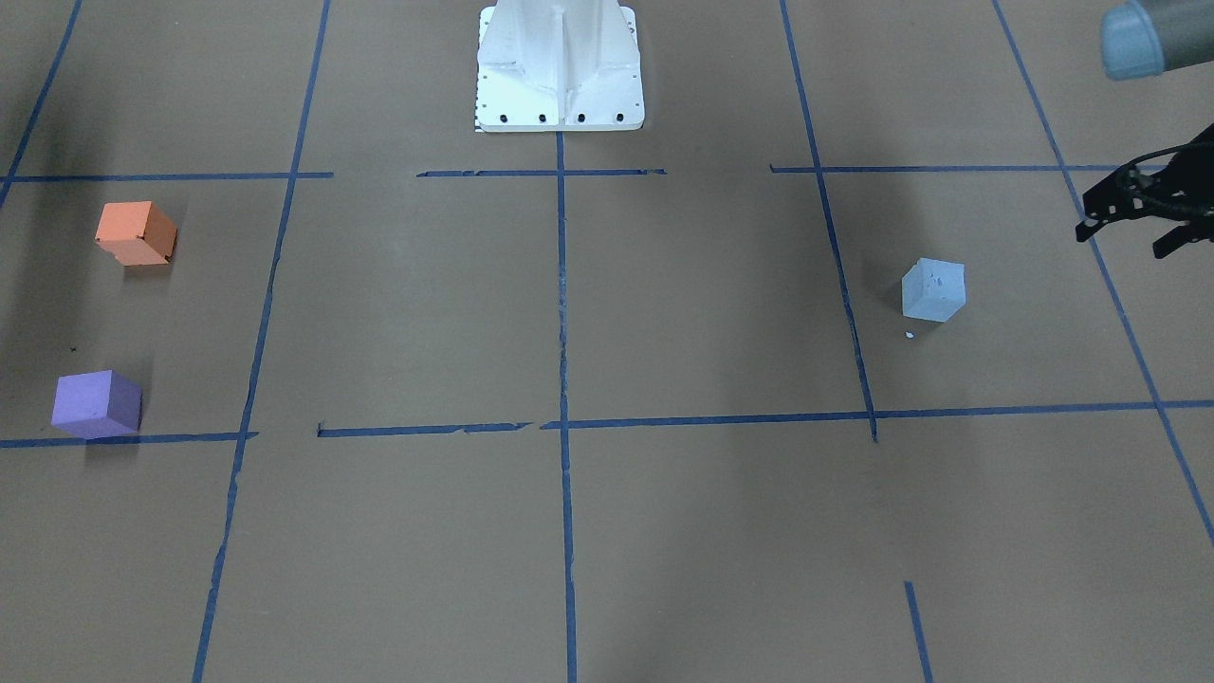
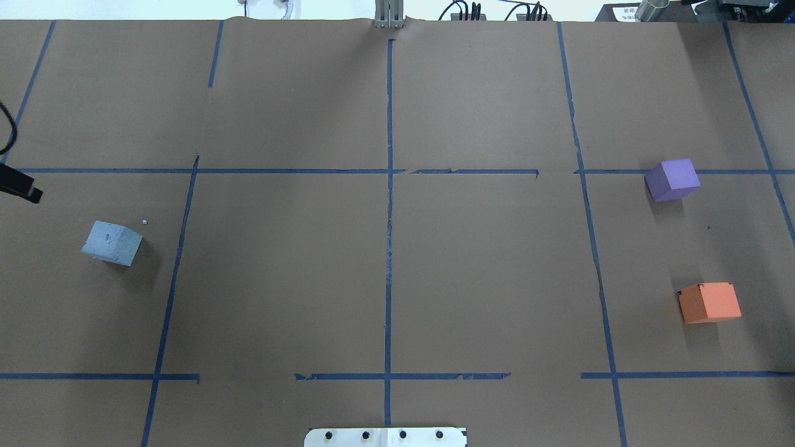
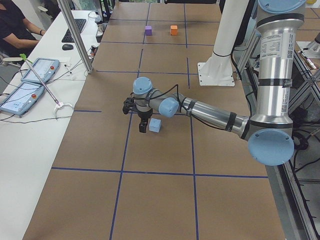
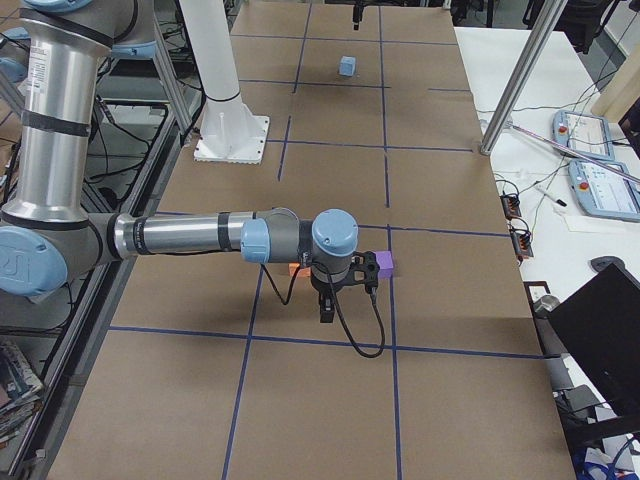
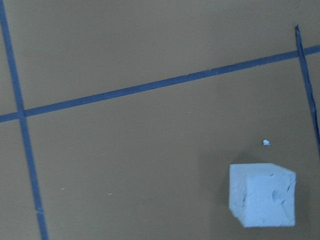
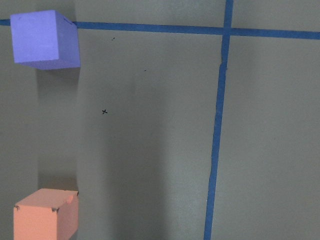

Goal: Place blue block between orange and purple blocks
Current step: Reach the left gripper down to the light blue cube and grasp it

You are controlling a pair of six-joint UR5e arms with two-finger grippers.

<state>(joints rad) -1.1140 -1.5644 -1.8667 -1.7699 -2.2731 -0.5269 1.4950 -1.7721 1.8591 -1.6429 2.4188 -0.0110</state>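
Observation:
The light blue block (image 1: 934,289) lies on the robot's left half of the brown table; it also shows in the overhead view (image 2: 112,243) and the left wrist view (image 5: 262,194). The orange block (image 1: 136,232) and the purple block (image 1: 97,403) sit apart on the robot's right half, with bare table between them (image 6: 46,214) (image 6: 45,39). My left gripper (image 1: 1119,242) hovers beside the blue block on its outer side, open and empty. My right gripper (image 4: 325,300) hangs over the table near the orange and purple blocks; I cannot tell whether it is open or shut.
The white robot base (image 1: 560,66) stands at the table's middle edge. Blue tape lines (image 2: 389,248) divide the table into squares. A side table with tablets (image 3: 35,80) and a metal post (image 3: 75,35) lie beyond the far edge.

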